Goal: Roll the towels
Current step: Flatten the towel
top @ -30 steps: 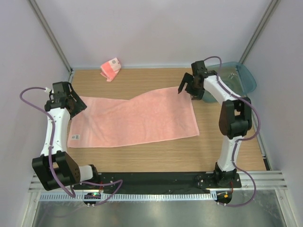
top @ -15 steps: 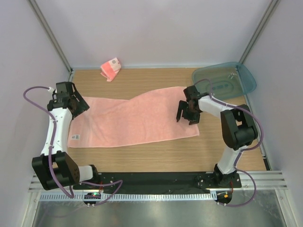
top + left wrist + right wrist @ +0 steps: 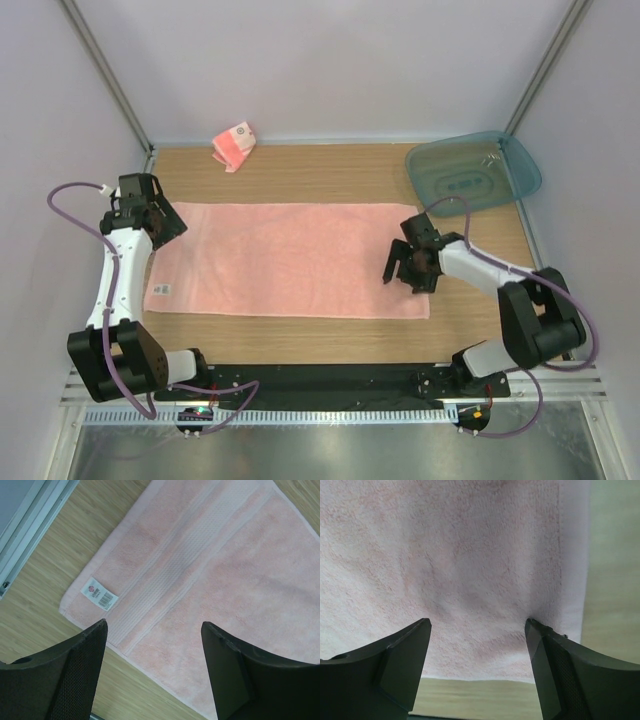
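So, from the top view: the big towel (image 3: pixel 290 260) lies spread out flat on the counter (image 3: pixel 330 170) as a long pink rectangle running left to right, roughly in the middle. The small towel (image 3: pixel 235 146), the striped one with the little white round mark, sits bunched up at the far left edge of the counter, well apart from the big one. A see-through teal tray (image 3: pixel 472 172) is at the far right corner. The left pincer (image 3: pixel 168 224) hangs over the big towel's far left corner, and the right pincer (image 3: pixel 402 278) is over its right end, near the short edge.

Left wrist view: the left pincer (image 3: pixel 154 630) is spread wide with nothing between the fingers. Under it is the big towel (image 3: pixel 210 570), showing its corner, a woven band along the end and a small white label (image 3: pixel 99 594). Bare wood of the counter (image 3: pixel 60 555) and a metal rail (image 3: pixel 30 525) show past the corner.

Right wrist view: the right pincer (image 3: pixel 477 625) is also spread wide, not gripping anything. It's right above the big towel (image 3: pixel 470 555), close to the near hem. One fingertip looks very near the cloth, but I can't tell if it touches. A strip of counter (image 3: pixel 615 555) shows on the right.
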Tool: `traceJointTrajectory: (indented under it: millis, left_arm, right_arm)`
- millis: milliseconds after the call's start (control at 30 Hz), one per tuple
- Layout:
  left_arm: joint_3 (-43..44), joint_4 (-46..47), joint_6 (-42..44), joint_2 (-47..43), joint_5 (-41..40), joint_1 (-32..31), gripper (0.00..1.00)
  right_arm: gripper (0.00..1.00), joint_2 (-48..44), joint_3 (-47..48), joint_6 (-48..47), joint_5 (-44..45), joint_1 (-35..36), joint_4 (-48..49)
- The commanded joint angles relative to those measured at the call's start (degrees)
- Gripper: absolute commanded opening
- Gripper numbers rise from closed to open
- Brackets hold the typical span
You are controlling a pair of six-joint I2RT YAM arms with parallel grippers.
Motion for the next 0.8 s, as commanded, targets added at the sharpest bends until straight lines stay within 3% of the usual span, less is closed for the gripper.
traceJointTrajectory:
  millis: [0, 167, 367, 433, 467, 567, 633, 767]
  left_arm:
    - [0.98, -0.41, 1.14, -1.25, -3.22, -0.24, 0.77]
    - [0.98, -0.94, 0.44, -1.51, -3.49, -0.15, 0.77]
    - [-1.56, -1.65, -3.25, -4.32, 2.65, 1.07, 0.8]
    - [-5.42, 0.1, -4.22, -5.37, 8.0, 4.23, 0.81]
    - [-6.74, 0.89, -5.09, -5.9, 14.99, 8.94, 0.81]
    - [-10.79, 1.96, -7.37, -5.47, 20.48, 16.78, 0.79]
    - [-12.98, 2.83, -9.75, -5.81, 22.43, 19.96, 0.78]
    - [-15.98, 2.14, -15.11, -8.97, 17.71, 27.43, 0.78]
  right_arm:
    - [0.84, -10.44, -5.65, 5.95, 2.08, 1.33, -8.55]
    - [0.88, -21.0, -7.42, 7.11, 4.19, 1.86, -11.47]
    - [0.88, -16.52, 4.26, 1.75, 7.26, 1.86, -13.58]
    - [0.88, -14.68, 7.42, 0.52, 7.44, 1.86, -12.7]
    - [0.88, -13.72, 8.48, -0.01, 6.31, 1.77, -11.91]
    - [0.87, -8.37, 12.97, -2.21, 0.88, 1.77, -11.2]
    - [0.87, -5.47, 14.9, -3.44, -2.81, 1.77, -10.33]
    - [0.9, -2.38, 17.45, -6.25, -8.28, 1.86, -8.92]
